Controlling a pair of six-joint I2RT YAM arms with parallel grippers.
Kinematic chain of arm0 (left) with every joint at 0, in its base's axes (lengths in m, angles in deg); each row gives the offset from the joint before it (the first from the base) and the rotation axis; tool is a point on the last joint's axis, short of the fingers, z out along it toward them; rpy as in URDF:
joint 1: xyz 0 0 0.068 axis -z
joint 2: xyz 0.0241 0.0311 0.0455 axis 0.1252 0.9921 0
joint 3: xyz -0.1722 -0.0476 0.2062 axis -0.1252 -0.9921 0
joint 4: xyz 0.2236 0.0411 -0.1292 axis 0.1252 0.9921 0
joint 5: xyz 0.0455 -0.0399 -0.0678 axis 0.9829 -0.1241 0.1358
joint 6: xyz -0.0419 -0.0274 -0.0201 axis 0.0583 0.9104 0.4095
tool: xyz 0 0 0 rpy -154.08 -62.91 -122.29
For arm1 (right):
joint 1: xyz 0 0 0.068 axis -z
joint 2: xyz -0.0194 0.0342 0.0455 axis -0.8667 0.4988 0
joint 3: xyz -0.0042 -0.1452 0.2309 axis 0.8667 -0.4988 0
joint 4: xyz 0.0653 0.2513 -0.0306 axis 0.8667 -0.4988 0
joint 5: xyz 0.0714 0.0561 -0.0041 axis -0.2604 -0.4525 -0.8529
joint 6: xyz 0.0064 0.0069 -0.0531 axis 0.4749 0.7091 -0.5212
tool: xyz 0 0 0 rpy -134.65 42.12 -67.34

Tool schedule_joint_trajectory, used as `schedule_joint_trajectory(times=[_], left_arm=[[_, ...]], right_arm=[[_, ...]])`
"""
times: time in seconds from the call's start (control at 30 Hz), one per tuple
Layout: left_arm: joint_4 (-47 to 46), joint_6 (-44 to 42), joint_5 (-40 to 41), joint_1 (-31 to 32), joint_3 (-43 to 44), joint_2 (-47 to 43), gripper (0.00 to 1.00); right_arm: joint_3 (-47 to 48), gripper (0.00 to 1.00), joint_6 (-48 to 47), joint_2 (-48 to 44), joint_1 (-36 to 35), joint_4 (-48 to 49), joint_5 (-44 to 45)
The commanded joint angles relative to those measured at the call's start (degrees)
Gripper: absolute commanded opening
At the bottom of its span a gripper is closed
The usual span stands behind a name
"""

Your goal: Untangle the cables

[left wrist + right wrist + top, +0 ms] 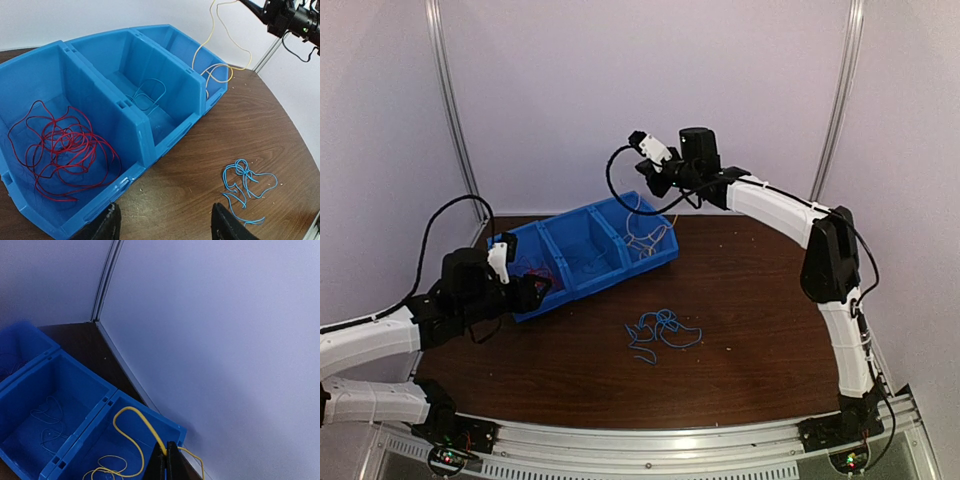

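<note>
Yellow cable (129, 408) dangles from right fingers (172, 465) over bin (75, 400).

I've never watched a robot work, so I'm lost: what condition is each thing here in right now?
bin: upright on the table.
left gripper: open, empty.
right gripper: shut on the yellow cable.
yellow cable: hanging from that gripper, lower loops in an end compartment.
red cable: loose tangle in the other end compartment.
thin blue cable: lying in the middle compartment.
knotted blue cable: bunched on the table, nothing touching it.
</note>
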Motion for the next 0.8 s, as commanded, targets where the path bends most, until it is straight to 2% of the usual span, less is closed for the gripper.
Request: schedule_joint_trajectory(times=[0.0,0.13,0.4,0.77], left_arm=[[-2.0,1.1,-0.8,-0.4,-0.7,-2.2,0.63],[-1.3,1.2,0.0,-0.5,-1.3,-3.3,0.63],[-0.5,1.9,-0.4,-0.4,-1.4,-3.8,0.63],[1.3,3.7,-1.5,-0.4,-2.1,-6.1,0.63]], right_arm=[[-1.1,0.0,0.4,-0.1,-0.1,-3.7,-2.4],[1.7,0.0,3.7,0.8,-0.2,-3.1,-5.6],[6.9,0.0,10.4,1.8,-0.9,-2.5,-18.8],[8.3,0.0,11.0,7.7,-0.2,0.2,-16.0]])
